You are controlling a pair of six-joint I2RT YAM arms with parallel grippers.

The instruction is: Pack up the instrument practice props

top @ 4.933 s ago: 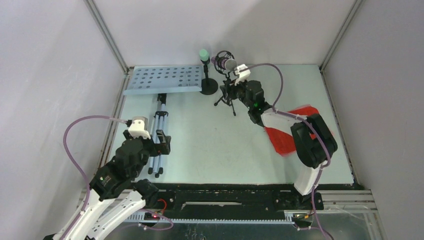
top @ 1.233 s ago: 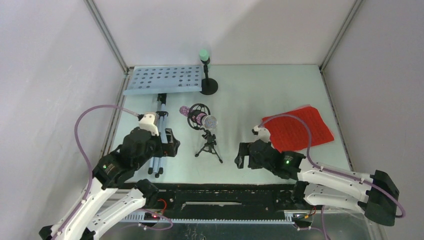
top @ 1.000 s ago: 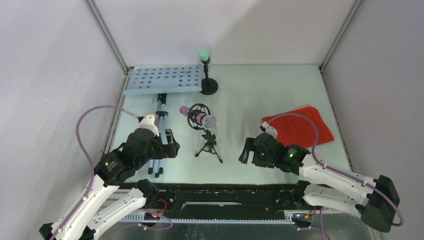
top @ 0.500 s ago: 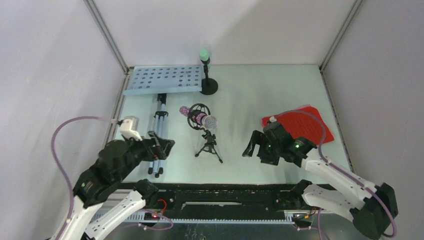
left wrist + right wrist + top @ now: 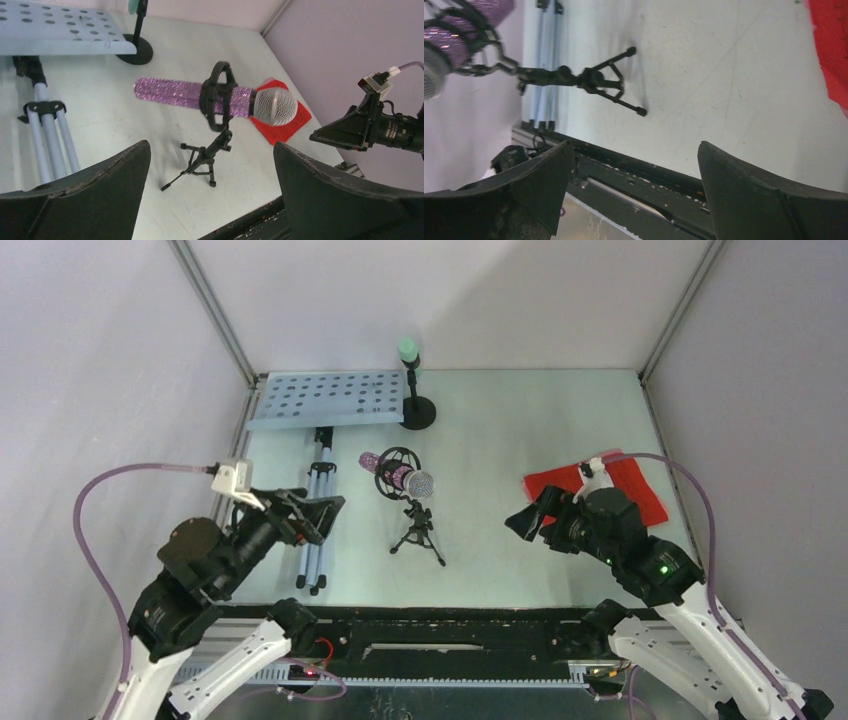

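Observation:
The glittery purple microphone (image 5: 398,476) sits in a black mic mount (image 5: 417,531) standing mid-table, also seen in the left wrist view as microphone (image 5: 185,93) and mount (image 5: 212,152). Further back, the mint microphone (image 5: 408,347) stands upright on a round-based mount (image 5: 418,413). The pale blue music desk (image 5: 325,398) lies at the back left, and the blue-grey tripod (image 5: 316,558) lies in front of it. Red score sheets (image 5: 632,483) lie at the right. My left gripper (image 5: 320,514) hovers open over the tripod. My right gripper (image 5: 528,521) is open and empty, left of the sheets.
Grey walls enclose the table on three sides. A black rail (image 5: 450,625) runs along the near edge, seen below my right gripper (image 5: 635,144) in its wrist view. My left gripper (image 5: 211,145) faces the purple microphone from the left.
The purple microphone and its mount moved from beside the mint one to mid-table, then were let go. Over the last second both arms lifted and drew back outward, jaws staying open.

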